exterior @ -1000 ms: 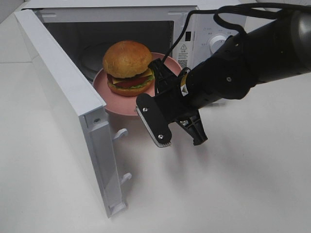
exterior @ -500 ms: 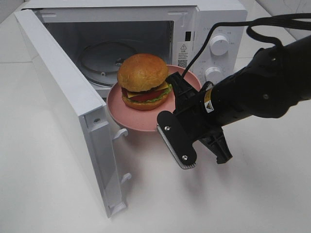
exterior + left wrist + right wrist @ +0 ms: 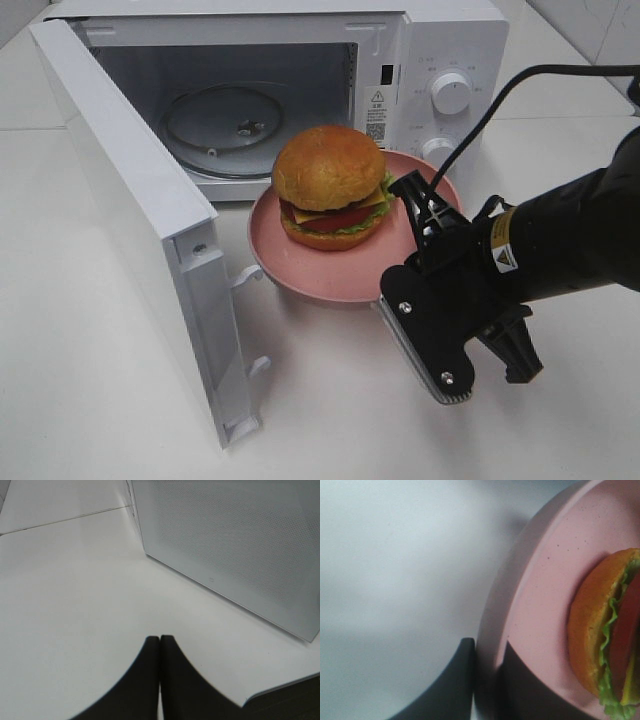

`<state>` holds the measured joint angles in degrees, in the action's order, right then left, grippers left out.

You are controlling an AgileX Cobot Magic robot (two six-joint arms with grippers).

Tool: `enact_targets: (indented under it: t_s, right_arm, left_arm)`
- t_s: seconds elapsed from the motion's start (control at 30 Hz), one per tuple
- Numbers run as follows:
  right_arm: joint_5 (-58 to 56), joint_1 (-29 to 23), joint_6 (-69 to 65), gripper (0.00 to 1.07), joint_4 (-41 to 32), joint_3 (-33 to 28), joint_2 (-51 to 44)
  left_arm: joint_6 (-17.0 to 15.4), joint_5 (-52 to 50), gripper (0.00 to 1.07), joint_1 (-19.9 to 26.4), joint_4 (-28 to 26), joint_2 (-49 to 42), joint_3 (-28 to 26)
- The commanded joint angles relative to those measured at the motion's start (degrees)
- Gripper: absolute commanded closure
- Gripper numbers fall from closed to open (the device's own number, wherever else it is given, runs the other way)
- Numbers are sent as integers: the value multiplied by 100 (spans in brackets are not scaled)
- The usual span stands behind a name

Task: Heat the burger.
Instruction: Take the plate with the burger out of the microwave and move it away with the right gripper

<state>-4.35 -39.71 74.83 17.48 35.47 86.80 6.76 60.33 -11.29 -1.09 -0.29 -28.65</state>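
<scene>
I read the right pincer (image 3: 487, 680) as clamped on the rim of the pink plate (image 3: 300, 270), one finger on each face of the edge. The burger (image 3: 331, 186) sits on that plate, which is outside the microwave (image 3: 440, 40), in front of its open cavity and above the white table (image 3: 90, 400). The microwave door (image 3: 140, 210) stands open. The left pincer (image 3: 160, 645) is fully closed, gripping nothing.
</scene>
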Motion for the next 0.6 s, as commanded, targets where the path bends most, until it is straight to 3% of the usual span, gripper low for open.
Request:
enact_targets:
  t_s: [0.03,0.47,0.6]
  right_arm:
    - [315,40,-252,107,52,-149,-286]
    - [-304,40,-1318,107,57,-716,-957]
    - [-602,40,-1931,107,487,-900,-1123]
  left_arm:
    - [-11,-74,106,6,-23,-115,17]
    - [-11,-74,106,6,-23,-115,17]
    - [-11,-74,106,6,-23,-115,17]
